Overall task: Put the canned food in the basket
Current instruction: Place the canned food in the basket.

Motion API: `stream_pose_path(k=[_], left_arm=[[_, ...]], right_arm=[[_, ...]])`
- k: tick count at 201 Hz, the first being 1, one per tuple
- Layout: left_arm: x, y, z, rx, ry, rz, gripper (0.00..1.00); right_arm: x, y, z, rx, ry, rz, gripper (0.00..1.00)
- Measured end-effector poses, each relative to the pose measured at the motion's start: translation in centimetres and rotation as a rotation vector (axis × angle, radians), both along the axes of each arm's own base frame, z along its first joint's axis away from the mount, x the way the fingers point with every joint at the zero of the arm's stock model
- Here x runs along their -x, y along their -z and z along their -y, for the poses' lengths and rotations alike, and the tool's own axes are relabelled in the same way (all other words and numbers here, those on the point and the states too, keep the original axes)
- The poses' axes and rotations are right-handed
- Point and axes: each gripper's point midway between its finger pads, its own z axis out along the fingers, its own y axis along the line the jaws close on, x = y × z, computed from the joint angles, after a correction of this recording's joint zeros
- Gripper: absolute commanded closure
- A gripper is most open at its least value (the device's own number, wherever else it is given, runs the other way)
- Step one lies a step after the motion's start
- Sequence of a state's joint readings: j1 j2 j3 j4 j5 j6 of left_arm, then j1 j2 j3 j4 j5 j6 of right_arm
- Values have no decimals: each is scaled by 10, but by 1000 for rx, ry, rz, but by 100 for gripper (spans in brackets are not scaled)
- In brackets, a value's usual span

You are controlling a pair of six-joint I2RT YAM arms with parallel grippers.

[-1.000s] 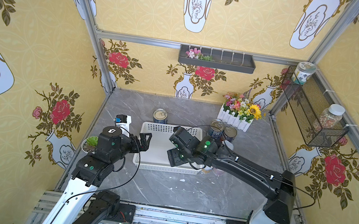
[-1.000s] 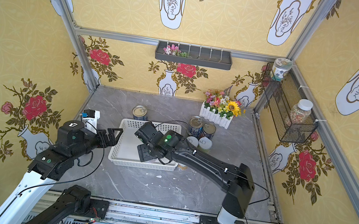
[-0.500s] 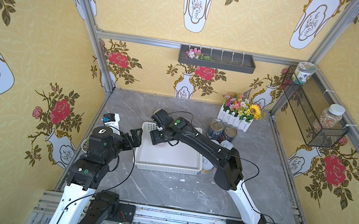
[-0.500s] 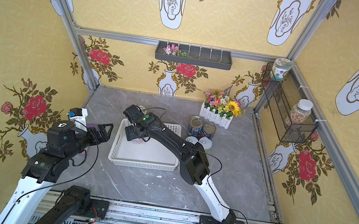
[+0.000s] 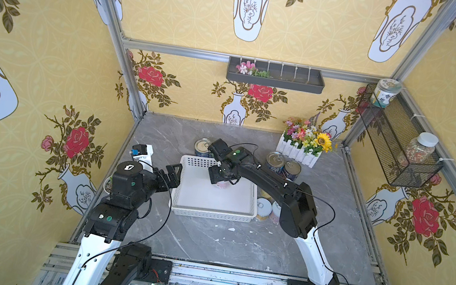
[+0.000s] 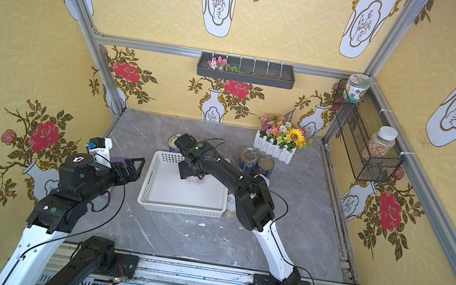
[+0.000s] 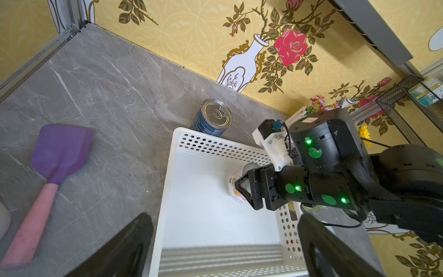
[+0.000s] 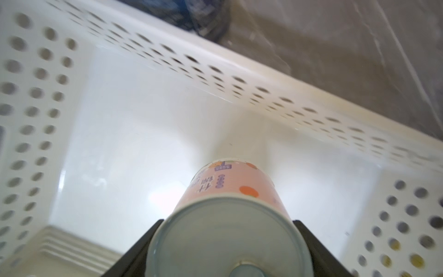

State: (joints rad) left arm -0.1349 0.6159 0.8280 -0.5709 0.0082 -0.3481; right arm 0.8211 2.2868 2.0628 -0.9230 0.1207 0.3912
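Item: pink can, white-lidded, clamped by its sides in the right gripper, whose jaws are closed partway around it.

Location: inside the basket, toward its far wall and low over its floor. Contact with the floor cannot be confirmed.

Left gripper: empty, jaws wide apart, just beside the basket's left wall.

Other stock: one blue can just behind the basket's far wall. A blue pair stands beyond its far right corner. White-lidded cans stand just beside its right wall, partly under the right arm.

Hazards:
- A release made above the floor, or with the can tilted, may tip it and let it roll on the smooth plastic.
- A careless retreat may snag the perforated wall and shove the basket into the neighbouring cans.

Markings:
- Pink label: purple characters, possibly East Asian script, with orange dots; not legible.
- Blue can: fine white print, unreadable.
- No brand is discernible.
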Motion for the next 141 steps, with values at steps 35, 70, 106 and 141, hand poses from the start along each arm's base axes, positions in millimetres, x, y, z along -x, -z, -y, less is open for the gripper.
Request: stream_pose_path(k=[35, 70, 106, 141], left_arm=[[1, -1, 1, 4, 7, 5, 0], [1, -1, 2, 5, 10, 4, 0], [0, 2, 2, 5, 13, -5, 0], [0, 2, 2, 5, 13, -7, 0]], right_arm=[[-1, 7, 38, 52, 49, -23, 34], [-10, 9, 48, 64, 77, -13, 34], [-24, 13, 56, 73, 104, -3, 33], [-35, 21, 66, 98, 125, 0, 30]])
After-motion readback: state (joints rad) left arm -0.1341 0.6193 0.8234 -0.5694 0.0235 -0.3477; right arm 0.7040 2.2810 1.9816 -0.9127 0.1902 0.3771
